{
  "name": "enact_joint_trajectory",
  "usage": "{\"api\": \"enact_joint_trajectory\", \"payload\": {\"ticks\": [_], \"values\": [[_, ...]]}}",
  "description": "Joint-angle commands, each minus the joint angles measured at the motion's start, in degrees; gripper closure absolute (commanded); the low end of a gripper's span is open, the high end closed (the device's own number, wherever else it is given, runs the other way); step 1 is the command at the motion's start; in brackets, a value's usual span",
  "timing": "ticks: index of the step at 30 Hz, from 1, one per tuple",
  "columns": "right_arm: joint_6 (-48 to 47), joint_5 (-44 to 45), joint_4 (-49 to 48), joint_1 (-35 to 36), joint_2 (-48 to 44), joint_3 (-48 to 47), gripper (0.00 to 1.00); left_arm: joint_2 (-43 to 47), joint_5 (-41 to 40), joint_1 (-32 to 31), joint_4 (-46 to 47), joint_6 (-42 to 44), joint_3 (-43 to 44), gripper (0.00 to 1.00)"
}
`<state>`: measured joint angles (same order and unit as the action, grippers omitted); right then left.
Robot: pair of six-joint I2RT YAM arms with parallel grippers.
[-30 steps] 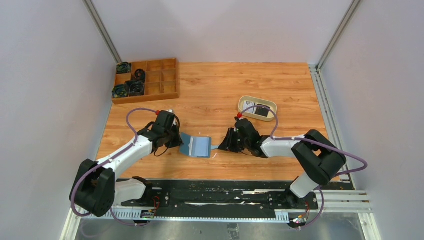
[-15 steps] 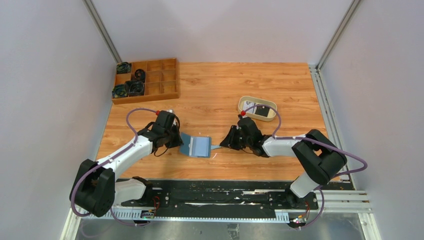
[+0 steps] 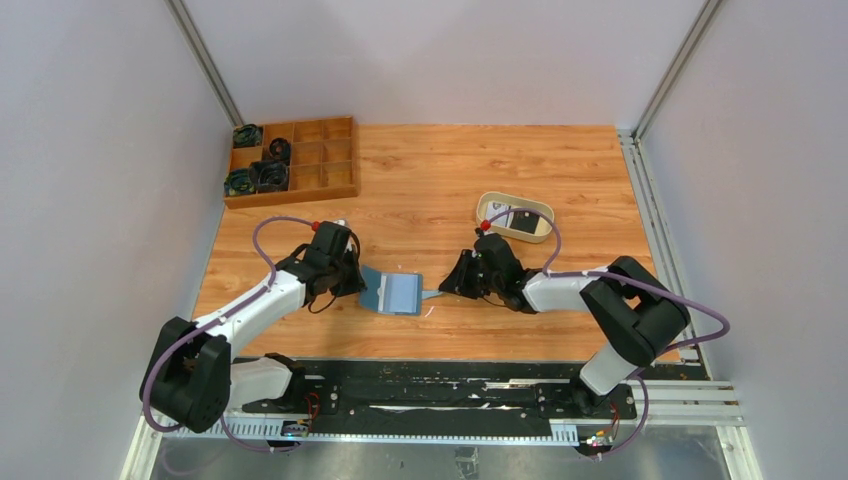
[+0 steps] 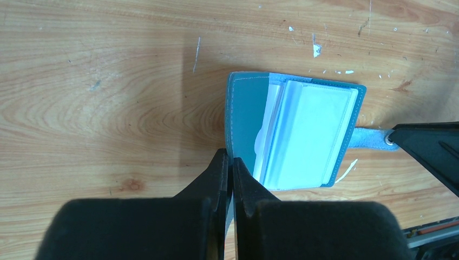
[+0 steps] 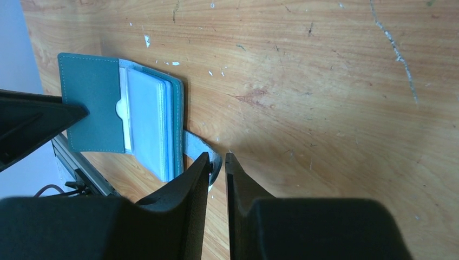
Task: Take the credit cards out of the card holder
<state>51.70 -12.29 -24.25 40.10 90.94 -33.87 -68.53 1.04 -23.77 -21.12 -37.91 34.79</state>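
Tabletop (image 3: 450, 180) from above: teal card holder (image 3: 397, 292) lies open between left gripper (image 3: 355, 283) and right gripper (image 3: 448, 289). Left wrist view: fingers (image 4: 219, 174) clamped shut on its cover edge. Right wrist view: fingers (image 5: 197, 174) narrowly apart around its strap tab (image 5: 196, 145) (grip unclear).

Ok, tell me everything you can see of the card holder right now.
The card holder is a small teal bifold of soft-looking material, lying open on the wooden table between the arms. Its cover flap is spread flat, and beside it sits a stack of pale translucent sleeves. A strap tab with a snap stud extends from one side. The left gripper pinches the cover's edge. The tab's end sits between the right gripper's nearly closed fingers, grip uncertain.
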Motion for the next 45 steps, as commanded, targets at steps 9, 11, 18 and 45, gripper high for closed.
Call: {"api": "enact_joint_trajectory", "payload": {"ticks": [9, 11, 18, 45], "values": [[0.48, 0.15, 0.85, -0.74, -0.42, -1.11, 1.0, 0.11, -0.86, 0.04, -0.59, 0.81, -0.22, 1.0], [0.09, 0.57, 1.88, -0.73, -1.61, -1.19, 1.0, 0.51, -0.91, 0.04, -1.09, 0.89, 0.33, 1.0], [-0.76, 1.0, 3.95, -0.77, -5.15, -2.07, 1.0, 1.85, 0.13, 0.04, -1.81, 0.36, 1.88, 1.0], [-0.87, -2.52, 1.69, -0.74, -2.1, -3.88, 1.0, -5.65, 7.49, -12.06, 9.62, -9.56, 5.55, 0.5]]}}
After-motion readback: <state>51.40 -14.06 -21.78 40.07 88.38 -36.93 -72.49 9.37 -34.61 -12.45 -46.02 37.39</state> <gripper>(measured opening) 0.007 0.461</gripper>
